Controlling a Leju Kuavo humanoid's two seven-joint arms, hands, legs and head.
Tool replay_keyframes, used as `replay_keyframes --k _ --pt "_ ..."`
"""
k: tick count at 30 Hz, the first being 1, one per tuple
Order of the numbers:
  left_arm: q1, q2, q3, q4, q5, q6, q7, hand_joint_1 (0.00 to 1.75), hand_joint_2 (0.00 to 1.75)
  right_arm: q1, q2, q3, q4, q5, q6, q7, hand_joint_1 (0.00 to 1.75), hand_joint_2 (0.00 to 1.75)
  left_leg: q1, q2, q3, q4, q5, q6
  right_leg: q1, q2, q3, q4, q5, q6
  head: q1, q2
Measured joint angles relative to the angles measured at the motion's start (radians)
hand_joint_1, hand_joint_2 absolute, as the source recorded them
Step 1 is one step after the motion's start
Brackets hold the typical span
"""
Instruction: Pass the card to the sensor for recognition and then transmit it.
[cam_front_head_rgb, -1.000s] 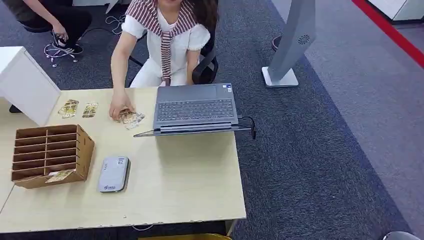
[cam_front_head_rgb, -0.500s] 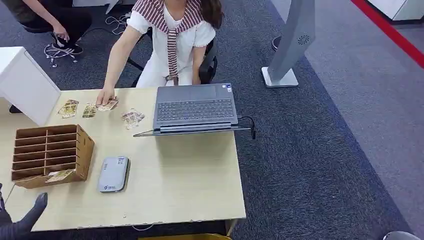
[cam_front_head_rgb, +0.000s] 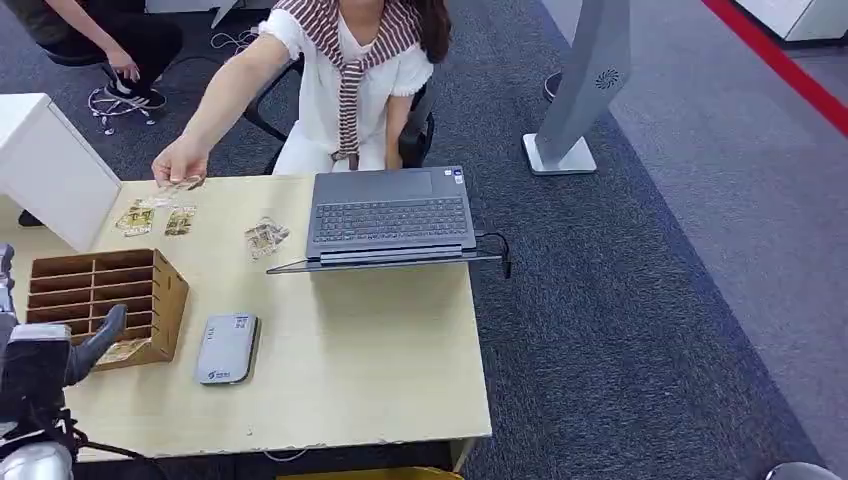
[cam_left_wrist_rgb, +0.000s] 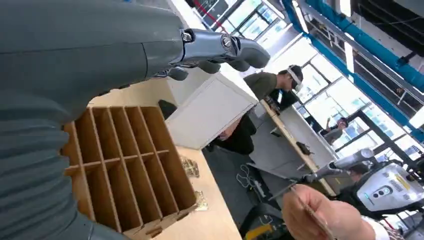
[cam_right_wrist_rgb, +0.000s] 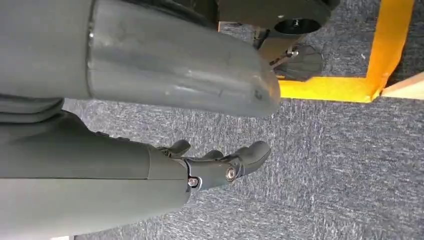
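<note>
Here the surface (cam_front_head_rgb: 350, 350) is carrying the largest things: a laptop (cam_front_head_rgb: 390, 215), then the wooden organizer (cam_front_head_rgb: 105, 305) lying just ahead of the left hand (cam_front_head_rgb: 55, 360), then the grey sensor (cam_front_head_rgb: 228, 347) lying flat beyond the organizer, off to the thumb side. The left hand's fingers (cam_left_wrist_rgb: 235, 47) are hanging released and grasping nothing, extending above the organizer's open slots. The right hand (cam_right_wrist_rgb: 220, 167) is hanging over carpet, fingers loosely apart and empty.

A person's hand (cam_front_head_rgb: 178, 160) is holding out one card (cam_front_head_rgb: 185, 183) at the far edge, well beyond the left fingertips; more cards (cam_front_head_rgb: 160, 218) are lying flat near it (one more is sitting in the organizer's near slot). The offered card is probably light, thin, stiff and slick, so a pinch on its free end, faces between thumb and finger, should be safest. Its long axis seems to be running across the far edge, roughly level, but it is too small to judge exactly.
</note>
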Motion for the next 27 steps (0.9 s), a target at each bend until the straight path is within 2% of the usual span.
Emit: replay_keyframes --k 19,22,25,26,27 --pt "-0.29 0.185 -0.246 0.25 -0.42 0.28 0.197 0.0 1.75 -0.013 -0.001 0.025 0.012 0.09 0.026 0.009 0.0 0.0 0.0 0.0 0.0 0.0 0.002 -0.001 0.0 0.0 -0.001 0.001 0.003 -0.002 0.0 0.0" --pt "-0.32 0.204 -0.273 0.282 -0.491 0.32 0.232 0.0 1.75 -0.015 -0.001 0.029 0.013 0.108 0.029 0.012 0.0 0.0 0.0 0.0 0.0 0.0 0.002 -0.001 0.0 0.0 -0.001 0.001 0.003 -0.003 0.0 0.0" --pt "-0.336 0.215 -0.292 0.304 -0.532 0.333 0.255 0.0 1.75 -0.016 -0.001 0.03 0.013 0.121 0.028 0.017 0.0 0.0 0.0 0.0 0.0 0.0 0.002 -0.001 0.0 0.0 -0.001 0.001 0.003 -0.003 0.0 0.0" --pt "-0.341 0.219 -0.299 0.311 -0.535 0.333 0.259 1.75 1.75 -0.016 -0.001 0.032 0.013 0.124 0.028 0.018 0.0 0.0 0.0 0.0 0.0 0.0 0.002 -0.001 0.0 0.0 -0.001 0.001 0.003 -0.003 0.0 0.0" --pt "-0.344 0.221 -0.304 0.317 -0.538 0.333 0.259 1.75 1.75 -0.016 -0.001 0.034 0.014 0.124 0.028 0.018 0.0 0.0 0.0 0.0 0.0 0.0 0.002 -0.001 0.0 0.0 -0.001 0.001 0.003 -0.003 0.0 0.0"
